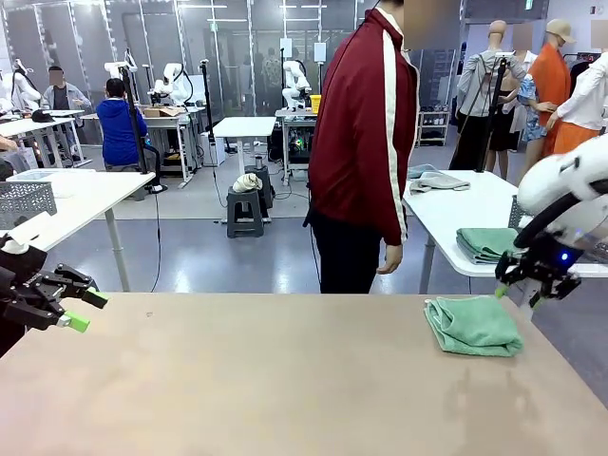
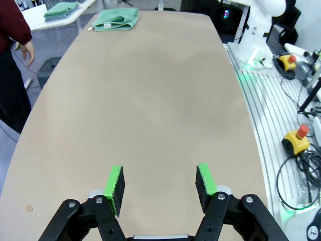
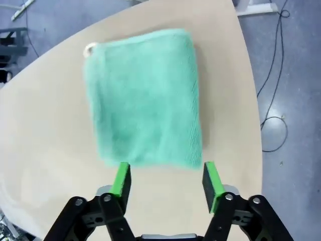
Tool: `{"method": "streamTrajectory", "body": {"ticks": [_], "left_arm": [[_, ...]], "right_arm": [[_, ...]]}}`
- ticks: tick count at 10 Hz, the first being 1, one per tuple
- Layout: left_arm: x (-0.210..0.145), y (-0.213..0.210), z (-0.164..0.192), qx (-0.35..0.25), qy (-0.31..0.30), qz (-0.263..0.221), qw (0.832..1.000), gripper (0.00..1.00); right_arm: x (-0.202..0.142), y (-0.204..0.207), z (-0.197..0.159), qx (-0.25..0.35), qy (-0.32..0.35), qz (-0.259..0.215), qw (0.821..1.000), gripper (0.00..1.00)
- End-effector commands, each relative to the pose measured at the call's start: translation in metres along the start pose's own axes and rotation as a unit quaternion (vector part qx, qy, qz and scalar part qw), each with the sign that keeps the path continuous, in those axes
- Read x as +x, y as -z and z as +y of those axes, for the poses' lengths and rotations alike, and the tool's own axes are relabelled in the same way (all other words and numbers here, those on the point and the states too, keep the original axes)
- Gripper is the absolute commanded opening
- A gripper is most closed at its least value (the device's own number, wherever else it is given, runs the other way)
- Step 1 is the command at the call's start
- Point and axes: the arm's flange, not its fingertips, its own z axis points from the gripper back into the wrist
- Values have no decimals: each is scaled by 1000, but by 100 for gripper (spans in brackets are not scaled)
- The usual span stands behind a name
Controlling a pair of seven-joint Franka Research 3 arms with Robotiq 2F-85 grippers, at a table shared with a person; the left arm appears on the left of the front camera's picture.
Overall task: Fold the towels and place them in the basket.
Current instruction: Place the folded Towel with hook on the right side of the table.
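A sea-green towel [image 1: 472,325] lies folded on the tan table [image 1: 266,380] at its right end, a small loop at one corner. My right gripper [image 1: 518,293] hovers just past the towel's right edge, open with nothing in it. In the right wrist view the towel [image 3: 145,95] lies flat beyond the open right gripper [image 3: 165,181], its near edge level with the fingertips. My left gripper [image 1: 85,312] stands open and empty at the table's left end. The left wrist view shows the open left gripper [image 2: 160,188] over bare tabletop, with the towel [image 2: 116,19] at the far end. Behind my right arm, a dark lattice basket [image 1: 516,214] shows only as a sliver.
A person [image 1: 366,142] in a dark red jacket stands at the far side, turned away. A white side table [image 1: 446,214] at the right holds more folded green towels [image 1: 484,242]. A light grey mesh crate [image 1: 24,201] stands on another table at the left.
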Motion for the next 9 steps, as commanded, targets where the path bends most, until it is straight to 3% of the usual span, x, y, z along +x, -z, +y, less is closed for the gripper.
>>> {"method": "streamTrajectory", "body": {"ticks": [1, 3, 5, 9], "left_arm": [[3, -1, -2, 2, 0, -8, 1000, 73], [3, -1, -2, 2, 0, -8, 1000, 73], [3, -1, -2, 2, 0, -8, 1000, 73], [3, -1, -2, 2, 0, -8, 1000, 73]], "right_arm": [[-75, -94, 44, -45, -1, -25, 999, 85], [-133, -184, 83, -108, -21, -89, 990, 85], [-172, -249, 102, -118, -31, -119, 985, 85], [-218, -282, 99, -59, -93, -108, 988, 85]]}}
